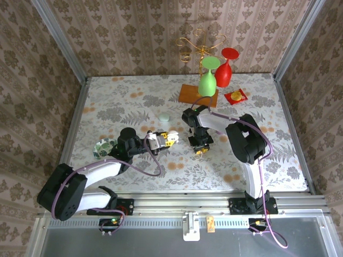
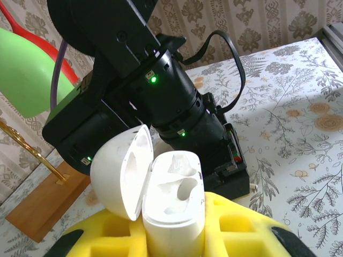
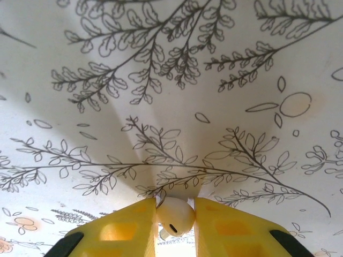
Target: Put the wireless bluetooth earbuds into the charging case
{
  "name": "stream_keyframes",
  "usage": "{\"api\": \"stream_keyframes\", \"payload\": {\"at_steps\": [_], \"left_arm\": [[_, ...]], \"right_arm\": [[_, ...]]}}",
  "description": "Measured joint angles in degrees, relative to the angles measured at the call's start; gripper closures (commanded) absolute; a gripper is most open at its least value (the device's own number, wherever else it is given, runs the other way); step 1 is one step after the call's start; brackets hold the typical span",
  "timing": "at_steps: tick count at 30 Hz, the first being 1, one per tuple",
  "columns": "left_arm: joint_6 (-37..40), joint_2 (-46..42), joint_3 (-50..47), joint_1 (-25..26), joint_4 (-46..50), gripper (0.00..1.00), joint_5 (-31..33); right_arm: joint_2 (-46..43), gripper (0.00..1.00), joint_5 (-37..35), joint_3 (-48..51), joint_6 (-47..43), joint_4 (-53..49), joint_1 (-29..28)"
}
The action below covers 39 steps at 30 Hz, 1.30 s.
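1. The left gripper [image 2: 174,238] is clenched on the white charging case [image 2: 174,214]. Its yellow fingers [image 2: 107,235] press both sides of the case's lower body.
2. The case stands upright in that grasp with its lid [image 2: 120,171] swung open to one side and its hollow interior exposed.
3. The right gripper [image 3: 175,220] points down at the table [image 1: 257,155]. Its yellow fingers [image 3: 123,231] are nearly together, pinching one white earbud [image 3: 174,216] between the tips, just above the patterned cloth.
4. The two grippers sit near each other at mid-table, apart.
5. Count: one earbud and one open white case. One pale green oval case [image 1: 163,116] lies on the table. There are two wine glasses, one green [image 1: 207,80] and one red [image 1: 228,67].
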<state>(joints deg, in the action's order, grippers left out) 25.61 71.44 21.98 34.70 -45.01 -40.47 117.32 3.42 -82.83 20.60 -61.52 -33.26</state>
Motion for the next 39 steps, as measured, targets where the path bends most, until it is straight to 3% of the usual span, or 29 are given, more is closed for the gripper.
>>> {"api": "stream_keyframes", "payload": {"at_steps": [12,28,39], "left_arm": [[-0.46,2.23,0.0,-0.35,-1.18,0.99,-0.2],[-1.77,3.21,1.46,-0.35,-0.7,0.98,-0.57],[-9.4,4.48,4.22,-0.35,0.39,0.98,1.97]], "right_arm": [[-16.9,0.76,-0.28,5.55,-2.45,9.16,-1.01],[-32.3,0.77,-6.16,10.36,-7.93,25.73,-5.33],[-35.95,0.76,-6.25,10.36,-11.23,32.17,-9.01]]}}
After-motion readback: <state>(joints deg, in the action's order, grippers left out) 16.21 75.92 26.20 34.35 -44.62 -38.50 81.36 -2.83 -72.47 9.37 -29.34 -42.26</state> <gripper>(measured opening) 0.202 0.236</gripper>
